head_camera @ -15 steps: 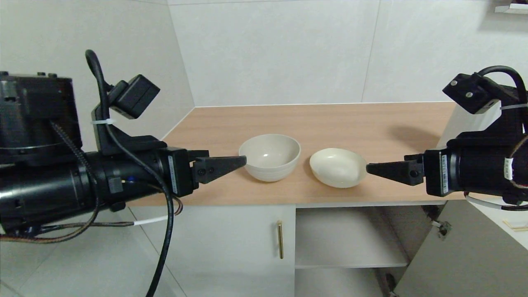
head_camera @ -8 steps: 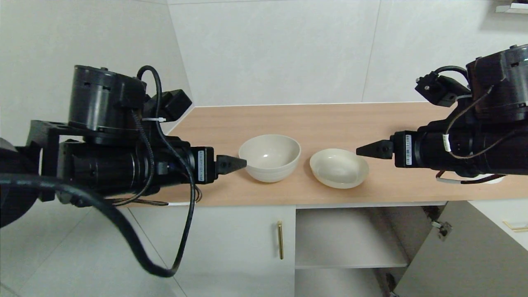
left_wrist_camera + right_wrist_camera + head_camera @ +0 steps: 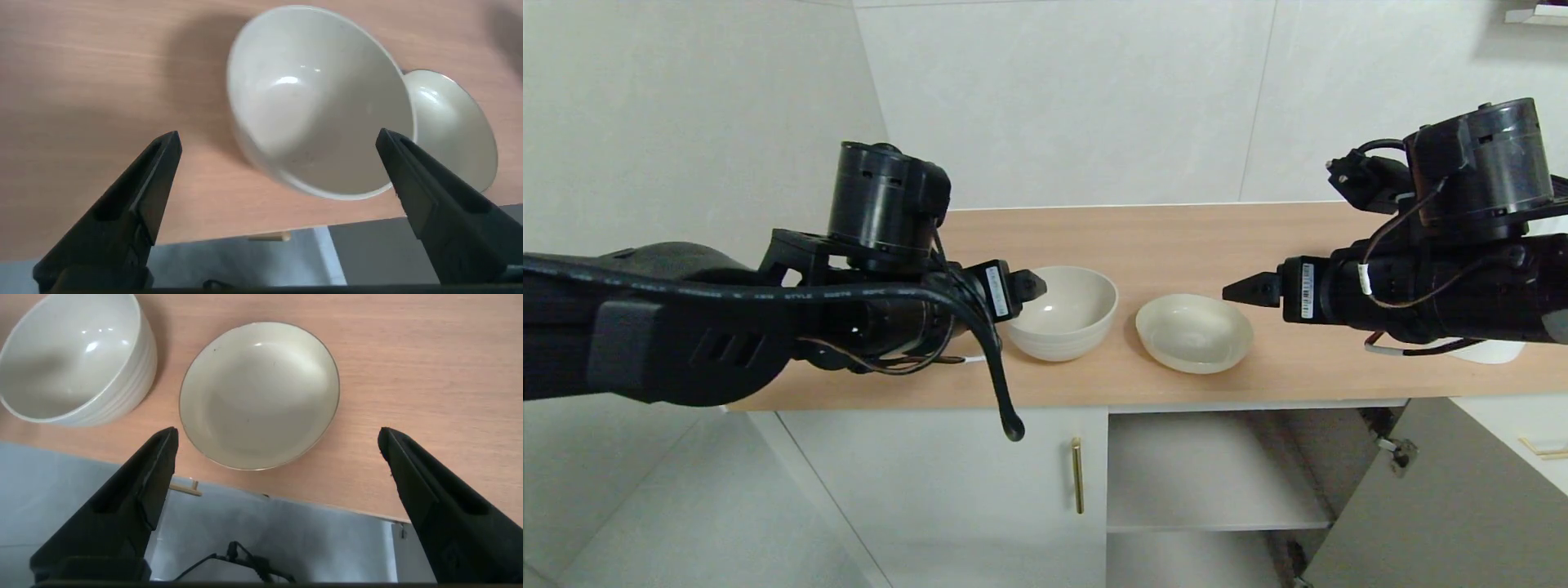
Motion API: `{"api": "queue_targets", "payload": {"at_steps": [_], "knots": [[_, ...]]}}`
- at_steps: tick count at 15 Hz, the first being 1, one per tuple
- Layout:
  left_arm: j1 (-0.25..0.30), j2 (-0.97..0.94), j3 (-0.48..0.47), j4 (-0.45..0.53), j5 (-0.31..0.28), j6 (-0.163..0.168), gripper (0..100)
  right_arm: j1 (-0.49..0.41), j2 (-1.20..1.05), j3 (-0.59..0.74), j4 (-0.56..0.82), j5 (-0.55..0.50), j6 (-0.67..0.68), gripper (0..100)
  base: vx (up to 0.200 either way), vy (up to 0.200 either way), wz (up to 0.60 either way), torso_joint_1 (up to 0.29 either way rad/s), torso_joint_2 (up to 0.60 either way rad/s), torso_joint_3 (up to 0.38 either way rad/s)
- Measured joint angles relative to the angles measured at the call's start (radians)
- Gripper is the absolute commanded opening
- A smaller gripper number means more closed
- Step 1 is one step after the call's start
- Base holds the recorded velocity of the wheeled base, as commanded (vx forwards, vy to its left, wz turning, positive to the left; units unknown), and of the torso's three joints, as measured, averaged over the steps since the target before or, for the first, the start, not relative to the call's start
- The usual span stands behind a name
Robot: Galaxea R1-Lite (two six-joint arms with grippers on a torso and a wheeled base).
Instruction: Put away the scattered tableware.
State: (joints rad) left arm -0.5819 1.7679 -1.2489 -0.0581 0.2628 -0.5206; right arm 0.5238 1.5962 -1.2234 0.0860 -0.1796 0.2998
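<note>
Facing the deep bowl [image 3: 1058, 310] mid-frame, your left gripper [image 3: 1033, 284] sits at its rim, jaws apart; your right gripper [image 3: 1237, 290], jaws likewise apart, is beside the shallow dish [image 3: 1194, 332].

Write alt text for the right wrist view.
The open right gripper frames a shallow cream dish near the front edge of a wooden counter. A deeper white bowl stands beside the dish, not touching it.
</note>
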Motion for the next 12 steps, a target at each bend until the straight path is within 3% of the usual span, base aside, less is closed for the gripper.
{"api": "queue_targets", "payload": {"at_steps": [12], "knots": [[0.053,0.114,-0.035,-0.026,-0.001,-0.033,100,0.000,0.005,0.011,0.000,0.000,0.001,100,0.000,0.000,0.00,0.000,0.00,0.000]]}}
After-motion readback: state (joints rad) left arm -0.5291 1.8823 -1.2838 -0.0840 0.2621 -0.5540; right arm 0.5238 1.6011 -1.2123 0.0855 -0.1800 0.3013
